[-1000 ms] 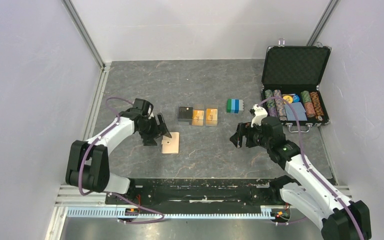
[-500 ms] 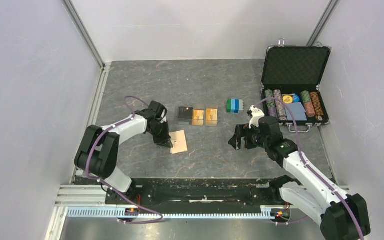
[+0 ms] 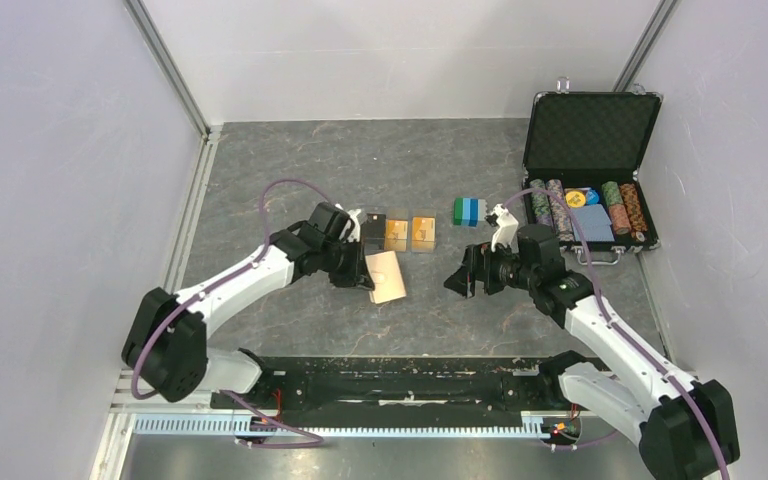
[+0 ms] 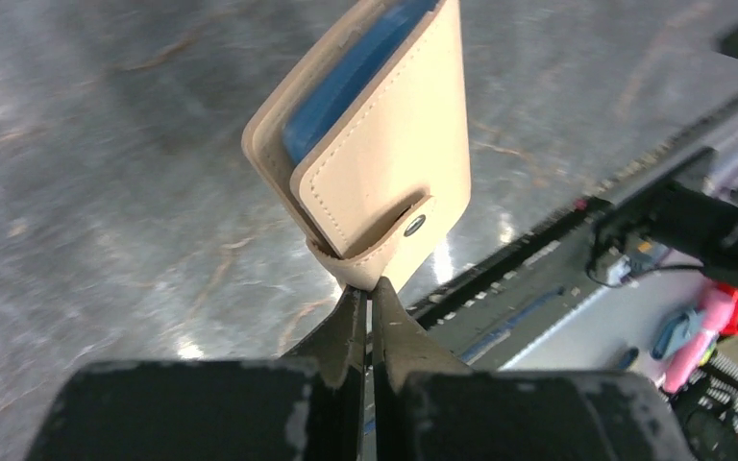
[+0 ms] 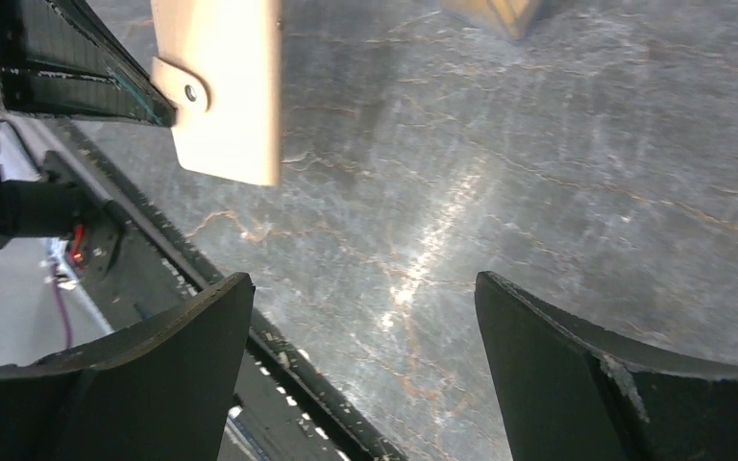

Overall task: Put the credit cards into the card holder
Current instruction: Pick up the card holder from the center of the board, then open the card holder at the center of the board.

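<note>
Our left gripper (image 4: 370, 288) is clenched, its two fingertips pressed almost together on the folded edge of the card holder (image 4: 384, 163) just below the snap tab (image 4: 399, 230). In the left wrist view the holder stands out from that pinch toward the top of the frame, blue lining showing between the tan flaps. In the top view it sits just left of centre (image 3: 388, 277), tilted, and it looks to us as if it is off the surface. Our right gripper (image 5: 365, 336) is spread wide with nothing between its fingers, and the holder (image 5: 221, 86) hangs in the upper left of its view.

We judge the holder light and soft. Pinched at one edge it may sag or swing, so a grip closer to the fold would steady it. The snap looks fastened and would need opening first.

The credit cards (image 3: 408, 232) lie in a row just above the holder, one dark and two orange-gold. They look thin, stiff and flat to the mat, so we expect them to be hard to lift except by an edge.

The surface (image 3: 290, 160) is dark, veined and slightly glossy, between pale walls. A block stack (image 3: 468, 210) and an open chip case (image 3: 590, 130) sit at the upper right.
</note>
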You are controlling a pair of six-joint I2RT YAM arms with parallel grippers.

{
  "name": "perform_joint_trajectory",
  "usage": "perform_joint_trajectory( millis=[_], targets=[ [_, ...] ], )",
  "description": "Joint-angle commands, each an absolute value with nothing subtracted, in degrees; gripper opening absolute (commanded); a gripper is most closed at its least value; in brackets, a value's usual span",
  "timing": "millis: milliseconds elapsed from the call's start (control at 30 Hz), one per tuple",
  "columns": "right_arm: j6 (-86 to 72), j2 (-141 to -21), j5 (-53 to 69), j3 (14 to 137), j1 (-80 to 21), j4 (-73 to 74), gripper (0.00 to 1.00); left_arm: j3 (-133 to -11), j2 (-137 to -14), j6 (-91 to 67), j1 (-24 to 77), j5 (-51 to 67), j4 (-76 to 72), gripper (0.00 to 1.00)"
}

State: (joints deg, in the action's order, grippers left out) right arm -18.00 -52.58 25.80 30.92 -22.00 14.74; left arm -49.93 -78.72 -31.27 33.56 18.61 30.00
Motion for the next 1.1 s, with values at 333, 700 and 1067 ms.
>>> perform_joint_trajectory(
  millis=[333,700,1067],
  targets=[
    [-28.41,-56.44,45.21,29.99,-21.88,-3.68,0.81,-52.95,-72.43,-31.42,45.33,30.84,13.49,0.02],
    [-32.65,-56.61,47.92,27.25,-21.87,-9.89,0.13,-55.53,-74.02,-31.00,48.38,31.18,13.17,0.17],
    [-30.58,-57.12,42.45,29.04,-21.88,-2.34,0.00,-69.33,-78.14,-27.19,57.38,-2.51,35.67,0.58]
  ],
)
